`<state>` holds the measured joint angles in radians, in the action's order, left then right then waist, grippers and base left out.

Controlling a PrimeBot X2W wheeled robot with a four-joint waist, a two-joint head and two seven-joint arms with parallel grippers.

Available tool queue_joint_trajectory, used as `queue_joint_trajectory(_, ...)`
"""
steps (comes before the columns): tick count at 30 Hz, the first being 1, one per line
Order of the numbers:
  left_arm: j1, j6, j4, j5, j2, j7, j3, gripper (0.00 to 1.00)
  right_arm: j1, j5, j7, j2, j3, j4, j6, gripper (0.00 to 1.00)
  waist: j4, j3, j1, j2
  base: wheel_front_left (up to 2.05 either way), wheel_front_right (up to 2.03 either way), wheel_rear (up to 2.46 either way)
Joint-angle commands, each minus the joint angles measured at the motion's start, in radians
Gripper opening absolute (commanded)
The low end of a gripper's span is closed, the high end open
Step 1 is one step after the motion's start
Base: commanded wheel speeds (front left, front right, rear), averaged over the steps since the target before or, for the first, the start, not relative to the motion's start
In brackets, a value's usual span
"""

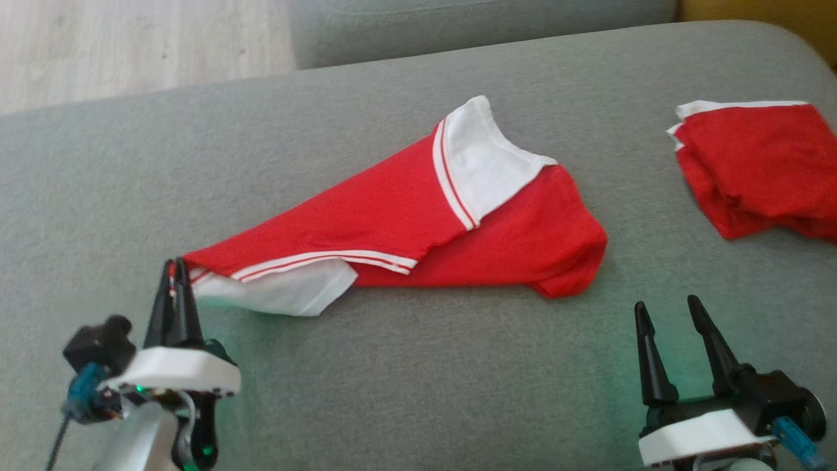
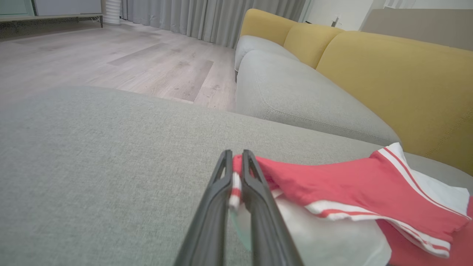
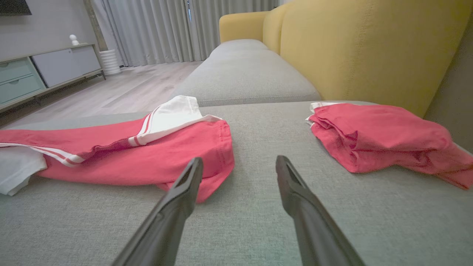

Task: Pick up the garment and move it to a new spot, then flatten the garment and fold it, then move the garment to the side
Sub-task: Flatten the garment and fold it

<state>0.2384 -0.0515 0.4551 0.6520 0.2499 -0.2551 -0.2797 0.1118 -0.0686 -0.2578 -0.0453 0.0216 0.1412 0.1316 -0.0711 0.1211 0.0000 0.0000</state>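
A red garment [image 1: 418,229] with white striped trim lies stretched across the grey cushion [image 1: 392,379], its white sleeve ends at the upper middle and lower left. My left gripper [image 1: 176,267] is shut on the garment's left corner, and the left wrist view shows red and white cloth [image 2: 235,184] pinched between the fingers of that gripper [image 2: 236,154]. My right gripper [image 1: 667,309] stands open at the lower right, apart from the garment, with nothing between its fingers. In the right wrist view the garment [image 3: 122,155] lies left of the open right gripper [image 3: 239,162].
A second red garment [image 1: 758,170], folded, lies at the cushion's right end, also seen as a folded pile [image 3: 373,136]. Yellow sofa backrests [image 2: 399,81] stand behind. The cushion's left edge drops to a wooden floor [image 1: 131,46]. Another grey seat cushion [image 3: 244,74] lies beyond.
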Motion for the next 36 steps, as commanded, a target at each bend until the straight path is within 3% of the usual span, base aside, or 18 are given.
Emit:
queue_joint_trajectory(1, 0.021, 0.004, -0.051, -0.024, 0.009, -0.007, 0.055, 0.00, -0.041, 0.010, -0.004, -0.008, 0.025, -0.031, -0.001, 1.00, 0.019, 0.014, 0.0000, 0.0000, 0.00, 0.00, 0.00)
queue_joint_trajectory(4, -0.002, 0.002, -0.066, -0.065, -0.007, -0.007, 0.065, 0.00, -0.044, 0.010, -0.004, -0.010, 0.034, -0.026, -0.001, 1.00, 0.028, 0.018, 0.0000, 0.0000, 0.00, 0.00, 0.00)
queue_joint_trajectory(5, -0.004, -0.002, -0.069, -0.087, -0.009, -0.007, 0.066, 0.32, -0.044, 0.009, -0.004, -0.011, 0.036, -0.025, -0.001, 1.00, 0.029, 0.018, 0.0000, 0.0000, 0.00, 0.00, 0.00)
queue_joint_trajectory(6, -0.005, -0.009, -0.073, -0.113, -0.010, -0.007, 0.066, 0.90, -0.045, 0.009, -0.004, -0.011, 0.038, -0.025, -0.001, 1.00, 0.030, 0.019, 0.0000, 0.0000, 0.00, 0.00, 0.00)
queue_joint_trajectory(7, -0.004, -0.019, -0.082, -0.142, -0.011, -0.007, 0.068, 1.00, -0.046, 0.009, -0.004, -0.011, 0.039, -0.025, -0.001, 1.00, 0.029, 0.019, 0.0000, 0.0000, 0.00, 0.00, 0.00)
queue_joint_trajectory(11, 0.010, -0.046, -0.114, -0.254, -0.006, -0.007, 0.049, 1.00, -0.051, 0.007, -0.004, -0.013, 0.046, -0.025, -0.001, 1.00, 0.020, 0.024, 0.0000, 0.0000, 0.00, 0.00, 0.00)
queue_joint_trajectory(15, 0.072, -0.067, -0.134, -0.391, -0.022, -0.007, -0.038, 1.00, -0.062, 0.003, -0.004, -0.018, 0.056, -0.027, -0.001, 1.00, -0.001, 0.043, 0.0000, 0.0000, 0.00, 0.00, 0.00)
queue_joint_trajectory(18, 0.165, -0.053, -0.116, -0.463, -0.062, 0.027, -0.130, 1.00, -0.072, 0.001, -0.004, -0.020, 0.067, -0.028, -0.001, 1.00, -0.023, 0.067, 0.0000, 0.0000, 0.00, 0.00, 0.00)
queue_joint_trajectory(23, 0.359, 0.007, -0.044, -0.560, -0.150, 0.176, -0.291, 1.00, -0.108, -0.004, -0.004, -0.024, 0.097, -0.033, -0.001, 1.00, -0.081, 0.132, 0.0000, 0.0000, 0.00, 0.00, 0.00)
queue_joint_trajectory(30, 0.595, 0.071, 0.084, -0.599, -0.198, 0.399, -0.471, 1.00, -0.161, -0.013, -0.004, -0.025, 0.136, -0.031, -0.001, 1.00, -0.170, 0.233, 0.0000, 0.0000, 0.00, 0.00, 0.00)
queue_joint_trajectory(36, 0.733, 0.034, 0.114, -0.564, -0.199, 0.530, -0.601, 1.00, -0.185, -0.023, -0.004, -0.024, 0.151, -0.021, -0.001, 1.00, -0.223, 0.283, 0.0000, 0.0000, 0.00, 0.00, 0.00)
